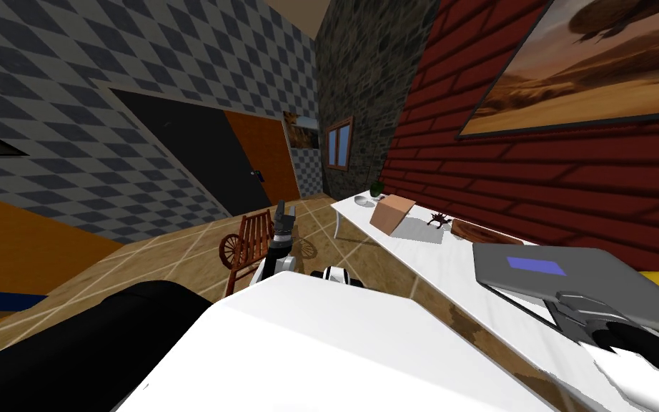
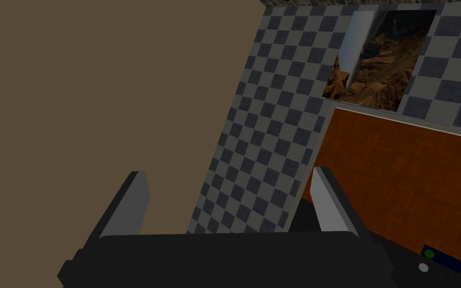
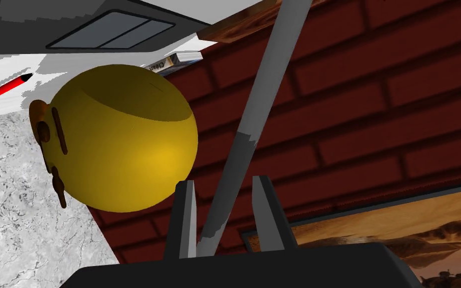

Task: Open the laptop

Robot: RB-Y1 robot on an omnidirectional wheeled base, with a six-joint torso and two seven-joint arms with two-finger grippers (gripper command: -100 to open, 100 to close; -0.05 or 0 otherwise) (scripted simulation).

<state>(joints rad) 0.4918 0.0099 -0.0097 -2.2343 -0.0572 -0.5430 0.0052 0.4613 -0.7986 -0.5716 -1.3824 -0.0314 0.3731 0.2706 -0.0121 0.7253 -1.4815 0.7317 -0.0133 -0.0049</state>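
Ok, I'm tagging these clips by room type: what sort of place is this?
Probably a home study or living room: a long white table with a laptop along a red brick wall, a framed landscape picture above, and a small wooden chair.

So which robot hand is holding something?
The right gripper: it pinches the edge of the laptop lid. The left gripper is open and holds nothing.

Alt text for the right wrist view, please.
The right gripper clamps the edge of the partly raised grey laptop lid. A round yellow object sits close beside it, with a red brick wall behind.
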